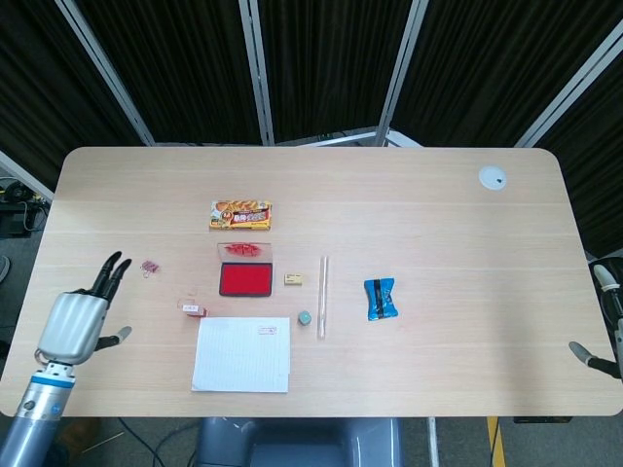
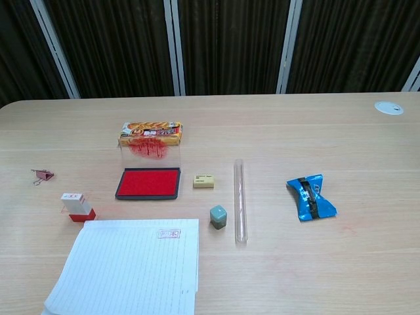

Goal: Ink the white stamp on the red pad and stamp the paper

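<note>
Hands off, stamp standing beside the paper

Left hand (image 1: 76, 321) hovers over the bench's (image 1: 419, 204) left edge, two fingers and thumb extended and holding nothing, well apart from everything but the small pink binder clip (image 1: 149, 267) near its fingertips. Only fingertips of the right hand (image 1: 605, 321) show at the far right edge; they are spread wide apart.

White stamp (image 2: 75, 205) stands upright on its red base, a red-printed label on top, just beside the upper left corner of the lined paper (image 2: 125, 266). The paper carries one red rectangular imprint (image 2: 169, 233) near its upper right corner. Behind the stamp and to its right lies the red pad (image 2: 149, 182) in a black tray, its clear lid (image 2: 149, 149) standing up and smeared red.
</note>
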Robot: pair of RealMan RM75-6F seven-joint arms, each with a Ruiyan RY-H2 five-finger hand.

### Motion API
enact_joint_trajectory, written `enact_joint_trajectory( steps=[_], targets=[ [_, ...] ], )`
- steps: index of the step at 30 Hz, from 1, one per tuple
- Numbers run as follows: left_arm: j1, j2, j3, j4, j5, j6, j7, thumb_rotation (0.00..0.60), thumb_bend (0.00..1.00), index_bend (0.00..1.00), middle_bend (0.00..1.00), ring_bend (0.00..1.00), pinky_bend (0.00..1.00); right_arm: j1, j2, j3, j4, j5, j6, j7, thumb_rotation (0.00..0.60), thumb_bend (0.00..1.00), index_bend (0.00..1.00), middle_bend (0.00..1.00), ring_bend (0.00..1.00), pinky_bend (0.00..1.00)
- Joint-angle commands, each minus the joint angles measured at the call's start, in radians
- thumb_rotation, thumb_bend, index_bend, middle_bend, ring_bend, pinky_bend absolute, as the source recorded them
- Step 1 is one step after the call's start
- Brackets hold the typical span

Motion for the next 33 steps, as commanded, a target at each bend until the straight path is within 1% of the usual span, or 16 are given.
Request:
enact_joint_trajectory(
  steps=[1,5,9,11,15,17,20,26,33],
  targets=[
    [-0.064,-0.116,-0.036,0.047,-0.076,-0.094,0.052,0.600,0.01,0.06,0.02,0.83,0.88,0.004,-0.001,0.001,0.003,0.005,-0.008,-0.002,0.600,0.00,0.00,0.00,0.00,0.00],
    [-0.112,-0.204,-0.059,0.138,-0.120,-0.170,0.002,0.600,0.03,0.16,0.11,0.85,0.89,0.010,-0.010,0.001,0.012,0.018,-0.025,-0.011,0.600,0.00,0.00,0.00,0.00,0.00],
    [-0.136,-0.259,-0.058,0.224,-0.150,-0.220,-0.030,0.600,0.04,0.21,0.16,0.86,0.90,0.016,-0.017,0.000,0.018,0.024,-0.040,-0.020,0.600,0.00,0.00,0.00,0.00,0.00],
    [-0.143,-0.275,-0.058,0.252,-0.160,-0.236,-0.051,0.600,0.06,0.25,0.20,0.86,0.90,0.019,-0.020,0.000,0.022,0.029,-0.049,-0.023,0.600,0.00,0.00,0.00,0.00,0.00],
    [-0.157,-0.299,-0.056,0.303,-0.182,-0.272,-0.078,0.600,0.09,0.33,0.26,0.86,0.90,0.023,-0.023,0.002,0.029,0.039,-0.059,-0.022,0.600,0.00,0.00,0.00,0.00,0.00],
    [-0.163,-0.314,-0.055,0.335,-0.186,-0.279,-0.082,0.600,0.12,0.35,0.29,0.86,0.90,0.025,-0.025,0.003,0.031,0.044,-0.064,-0.021,0.600,0.00,0.00,0.00,0.00,0.00],
    [-0.166,-0.326,-0.052,0.353,-0.189,-0.285,-0.091,0.600,0.16,0.34,0.32,0.86,0.90,0.025,-0.024,0.003,0.031,0.045,-0.065,-0.019,0.600,0.00,0.00,0.00,0.00,0.00],
    [-0.174,-0.352,-0.048,0.383,-0.190,-0.292,-0.108,0.600,0.19,0.34,0.38,0.86,0.90,0.025,-0.023,0.001,0.029,0.044,-0.068,-0.016,0.600,0.00,0.00,0.00,0.00,0.00],
    [-0.179,-0.367,-0.049,0.396,-0.220,-0.291,-0.072,0.600,0.23,0.42,0.41,0.86,0.90,0.026,-0.022,0.002,0.032,0.048,-0.073,-0.009,0.600,0.00,0.00,0.00,0.00,0.00]
  ],
)
